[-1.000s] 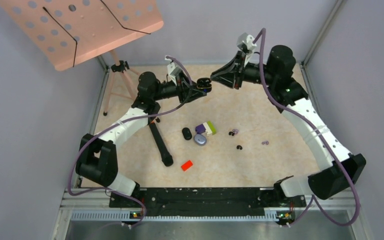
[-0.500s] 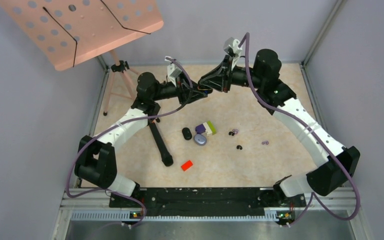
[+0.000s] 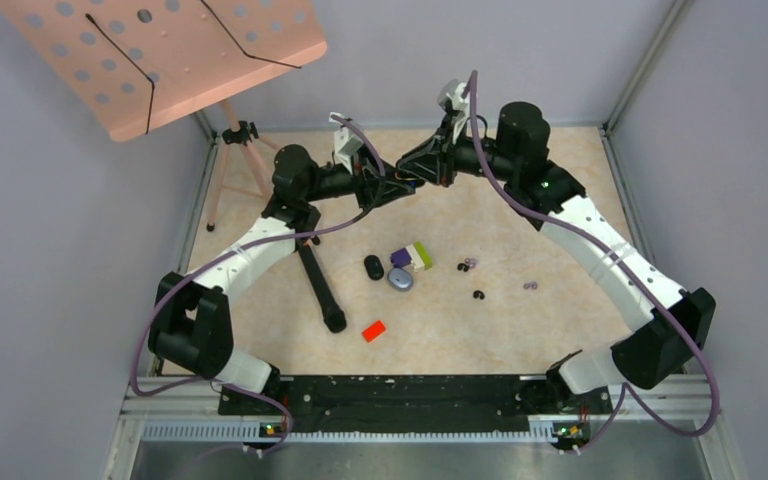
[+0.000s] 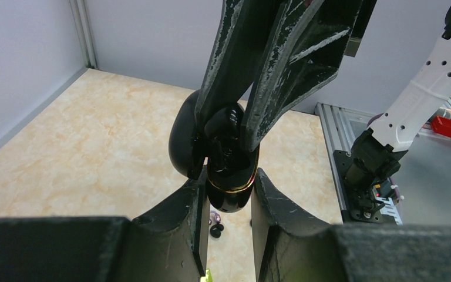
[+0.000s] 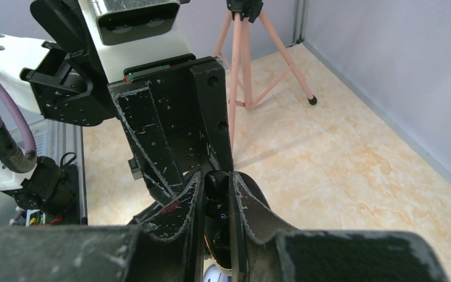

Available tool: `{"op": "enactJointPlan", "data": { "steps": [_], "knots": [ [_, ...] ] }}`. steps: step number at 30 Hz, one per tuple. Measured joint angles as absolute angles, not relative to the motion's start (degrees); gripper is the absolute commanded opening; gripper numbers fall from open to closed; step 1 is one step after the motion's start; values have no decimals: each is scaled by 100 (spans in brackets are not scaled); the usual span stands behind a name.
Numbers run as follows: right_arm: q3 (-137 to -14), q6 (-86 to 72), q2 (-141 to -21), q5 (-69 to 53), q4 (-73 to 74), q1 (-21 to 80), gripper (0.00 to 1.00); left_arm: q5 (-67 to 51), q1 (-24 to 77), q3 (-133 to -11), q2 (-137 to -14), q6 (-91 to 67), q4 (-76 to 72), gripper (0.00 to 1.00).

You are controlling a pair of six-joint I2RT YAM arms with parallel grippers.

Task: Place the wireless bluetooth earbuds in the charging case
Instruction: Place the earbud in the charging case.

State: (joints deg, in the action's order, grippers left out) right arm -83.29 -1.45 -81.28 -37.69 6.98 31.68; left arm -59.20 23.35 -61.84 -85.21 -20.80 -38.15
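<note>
L gripper [image 4: 229,171] is clamped on the open black case [image 4: 229,198], up over the far side of the table [image 3: 520,330]. R gripper [image 5: 216,191] pinches a black earbud [image 5: 215,179] at the case's mouth (seated or not, can't tell). Other buds [image 3: 469,264] lie loose nr spare cases [image 3: 400,279].

Mostly buried between the right gripper's fingers [image 5: 191,202]: a black earbud [image 5: 216,181]; masked from above: the black charging case [image 4: 230,197]; too small to read: loose earbuds [image 3: 478,295]; cropped by the top edge: the pink music stand [image 3: 160,60].
</note>
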Motion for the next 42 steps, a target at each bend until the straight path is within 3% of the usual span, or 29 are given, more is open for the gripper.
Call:
{"op": "enactJointPlan", "data": {
  "steps": [42],
  "knots": [
    [-8512,482,-8128,-3474,1337,3251,0,-5857,2324,-6171,-8521,-1962,-3645,0]
  ]
}}
